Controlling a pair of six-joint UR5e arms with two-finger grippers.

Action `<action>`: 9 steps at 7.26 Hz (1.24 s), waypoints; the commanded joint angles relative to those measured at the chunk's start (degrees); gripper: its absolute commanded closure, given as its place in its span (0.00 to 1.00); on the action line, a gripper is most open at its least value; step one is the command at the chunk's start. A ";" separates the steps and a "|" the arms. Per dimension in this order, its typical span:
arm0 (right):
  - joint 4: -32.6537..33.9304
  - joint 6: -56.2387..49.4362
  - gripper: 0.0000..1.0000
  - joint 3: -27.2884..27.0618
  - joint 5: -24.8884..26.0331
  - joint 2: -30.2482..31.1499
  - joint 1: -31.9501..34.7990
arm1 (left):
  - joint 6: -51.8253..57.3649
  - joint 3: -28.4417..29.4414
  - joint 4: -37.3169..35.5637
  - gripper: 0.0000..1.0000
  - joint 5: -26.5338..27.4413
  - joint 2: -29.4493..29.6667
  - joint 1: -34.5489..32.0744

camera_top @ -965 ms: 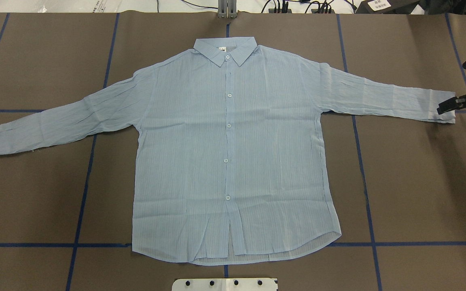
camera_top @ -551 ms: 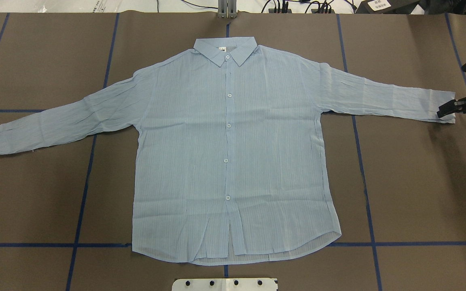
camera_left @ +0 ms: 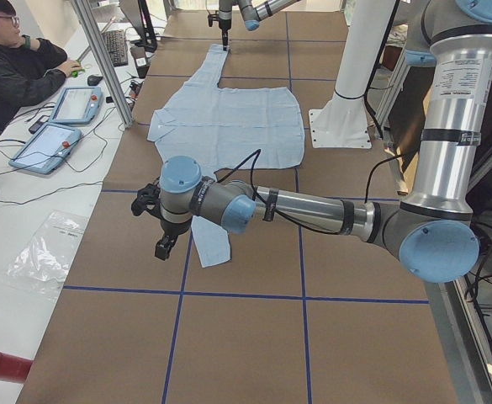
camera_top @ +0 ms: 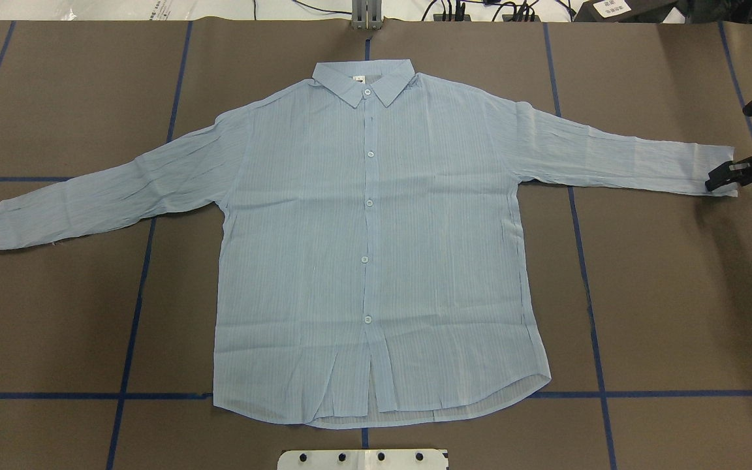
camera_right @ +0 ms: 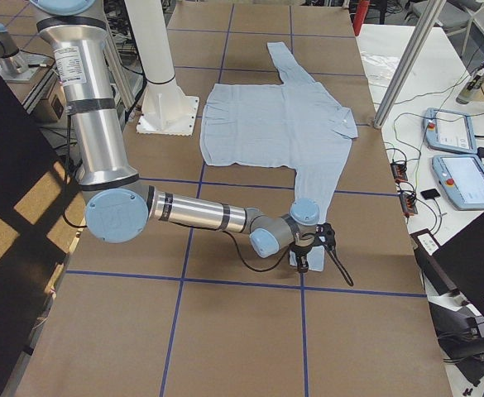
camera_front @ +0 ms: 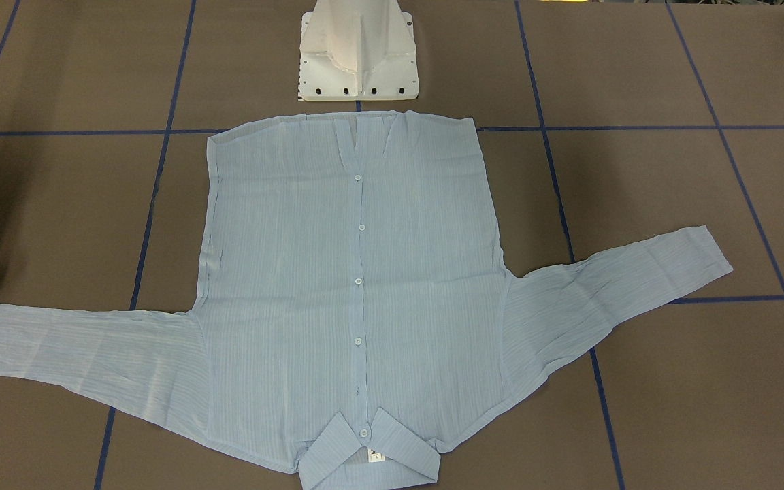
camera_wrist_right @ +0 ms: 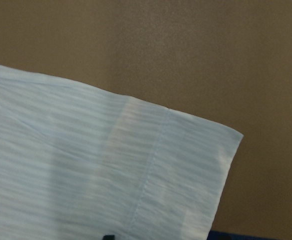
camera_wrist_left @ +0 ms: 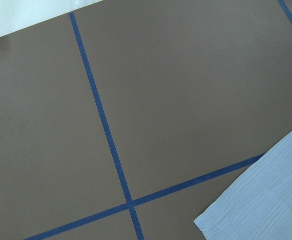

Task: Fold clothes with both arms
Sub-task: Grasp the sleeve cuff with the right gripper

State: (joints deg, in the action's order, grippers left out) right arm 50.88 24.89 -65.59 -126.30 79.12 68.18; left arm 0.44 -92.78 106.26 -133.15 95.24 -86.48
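The light blue striped shirt (camera_top: 369, 261) lies flat and buttoned on the brown table, collar at the far side and both sleeves spread out. My right gripper (camera_top: 720, 177) is down at the cuff (camera_wrist_right: 175, 175) of the shirt's right-hand sleeve, which lies flat. Its jaws look open around the cuff's edge. It also shows in the exterior right view (camera_right: 301, 265). My left gripper (camera_left: 163, 246) shows only in the exterior left view, hovering just beyond the other cuff (camera_wrist_left: 265, 200). I cannot tell if it is open.
The white pedestal base (camera_top: 363, 459) stands at the near edge by the shirt's hem. Blue tape lines (camera_top: 134, 294) cross the table. An operator (camera_left: 10, 59) sits at a side desk with tablets (camera_left: 48, 145). A metal post (camera_left: 103, 59) stands by the table's far edge.
My right gripper has moved slightly down the overhead view along the cuff's end. The cuff's lower corner has shifted a little outward. The rest of the shirt has not moved.
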 commanded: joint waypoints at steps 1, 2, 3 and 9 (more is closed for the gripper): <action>0.45 -0.10 0.38 0.11 -0.35 -0.54 0.64 | 0.00 0.31 0.00 0.01 0.00 0.03 0.00; 2.45 -0.54 0.38 0.02 -1.57 -1.42 1.68 | 0.09 0.40 0.00 0.01 0.00 0.12 0.00; 2.56 -0.63 0.38 0.02 -1.84 -1.68 1.96 | 0.09 0.40 0.00 0.01 0.00 0.12 0.00; 3.00 -0.72 0.38 1.69 -1.84 -1.34 1.96 | 0.00 0.76 0.00 0.01 0.09 0.47 0.00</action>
State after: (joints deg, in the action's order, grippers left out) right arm 53.82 24.09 -64.10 -128.08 77.51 70.11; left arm 0.44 -92.08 106.26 -133.07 95.73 -86.48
